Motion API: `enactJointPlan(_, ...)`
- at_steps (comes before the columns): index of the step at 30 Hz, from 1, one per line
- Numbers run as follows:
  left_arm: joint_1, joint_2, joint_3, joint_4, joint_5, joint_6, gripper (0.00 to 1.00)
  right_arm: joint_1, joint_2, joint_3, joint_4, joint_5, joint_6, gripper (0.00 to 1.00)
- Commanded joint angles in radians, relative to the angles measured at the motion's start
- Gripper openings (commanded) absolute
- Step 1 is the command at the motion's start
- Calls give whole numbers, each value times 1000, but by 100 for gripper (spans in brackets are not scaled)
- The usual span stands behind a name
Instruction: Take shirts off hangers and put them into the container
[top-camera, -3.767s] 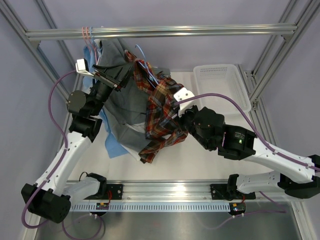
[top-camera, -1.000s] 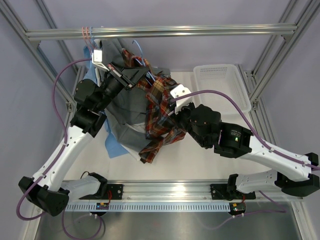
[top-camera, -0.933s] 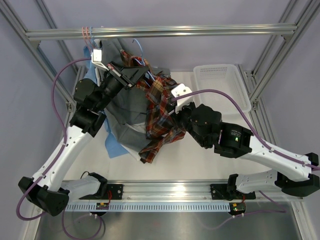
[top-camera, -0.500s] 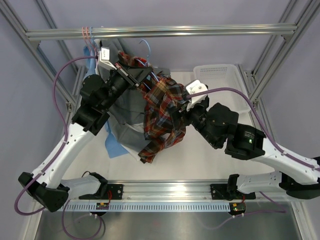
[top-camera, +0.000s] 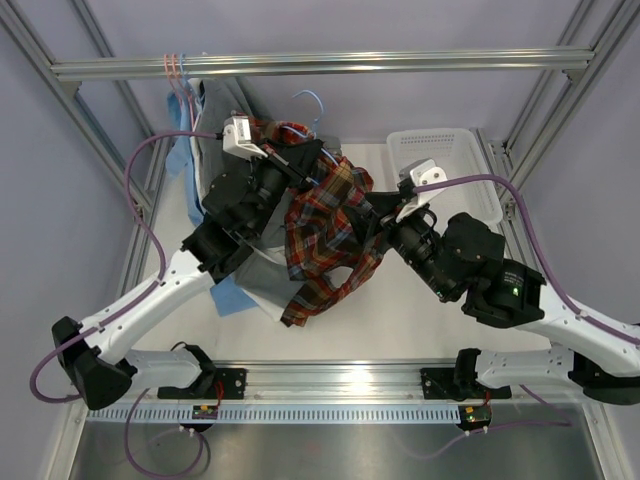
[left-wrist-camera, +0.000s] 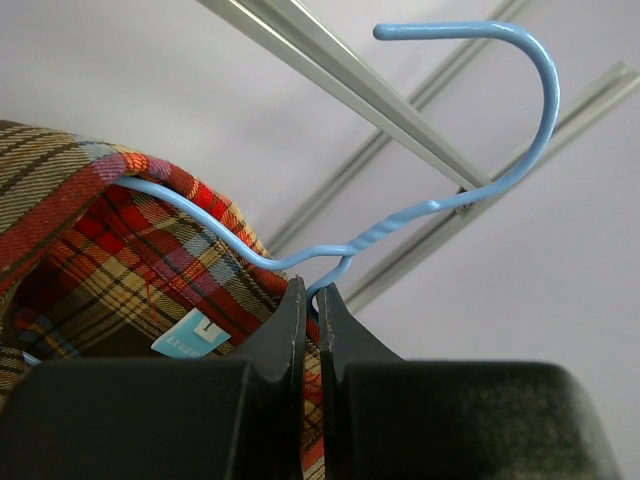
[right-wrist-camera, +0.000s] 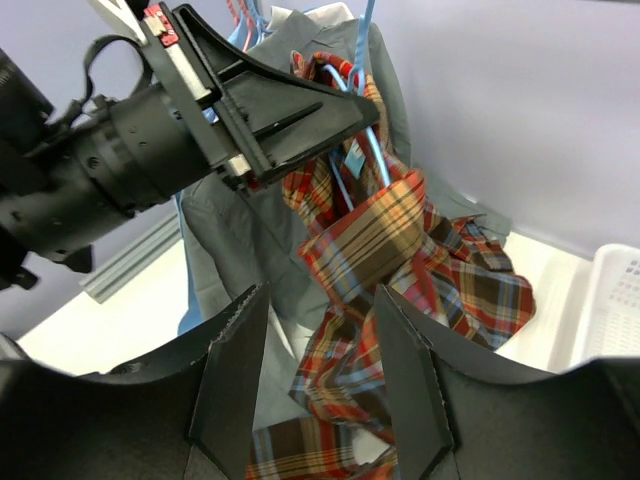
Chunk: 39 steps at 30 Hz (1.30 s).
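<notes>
Top view, left gripper (top-camera: 306, 160): mine, clenched on the blue hanger (top-camera: 310, 98). Its hook looks clear of the rail (top-camera: 300, 64), and the plaid shirt (top-camera: 325, 215) drapes from it.
Top view, right gripper (top-camera: 374, 213): at the plaid shirt's right edge, between it and the basket (top-camera: 445, 150). From up here I cannot tell how its jaws stand.
Top view, count: four shirts show, the plaid one, a grey shirt (top-camera: 262, 283), a white shirt and a light blue shirt (top-camera: 228, 297). There is one basket, with nothing in it that I can see. One hanger is in hand, and the thin hooks (top-camera: 175, 70) on the rail are too fine to count.
Left wrist view, grip: my fingers (left-wrist-camera: 285, 335) pinch the wire just under its twisted neck, and the collar sits on the shoulder wire.
Left wrist view, how: I should hold firm and steady so the hanger cannot twist as the cloth is pulled.
Right wrist view, jaws: released and spread, with plaid cloth ahead of my fingers (right-wrist-camera: 228, 385), not between them.
Right wrist view, how: I judge I should reach in, take a thick plaid fold near the collar, and draw it off towards the basket at the right edge. I should leave the grey shirt behind it alone.
</notes>
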Motion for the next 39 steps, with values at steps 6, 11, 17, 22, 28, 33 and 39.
enactJointPlan(6,-5,30,81,236,-109,33,0,-17,-37,-78,132,35,107,67)
enactJointPlan(11,-15,19,99,226,-90,5,0,-119,-15,-85,121,-86,209,67)
enactJointPlan(17,-28,-7,93,215,-87,13,0,-185,26,-58,115,-192,258,58)
enactJointPlan(22,-28,1,150,162,-60,37,0,-185,17,-38,97,-280,255,55)
enactJointPlan(28,-26,24,201,121,3,37,0,-188,-24,-39,62,-305,238,54)
enactJointPlan(33,-28,25,198,121,32,2,0,-210,-24,-55,85,-339,241,52)
enactJointPlan(39,-28,21,216,88,51,2,0,-208,-21,-29,48,-327,203,51)
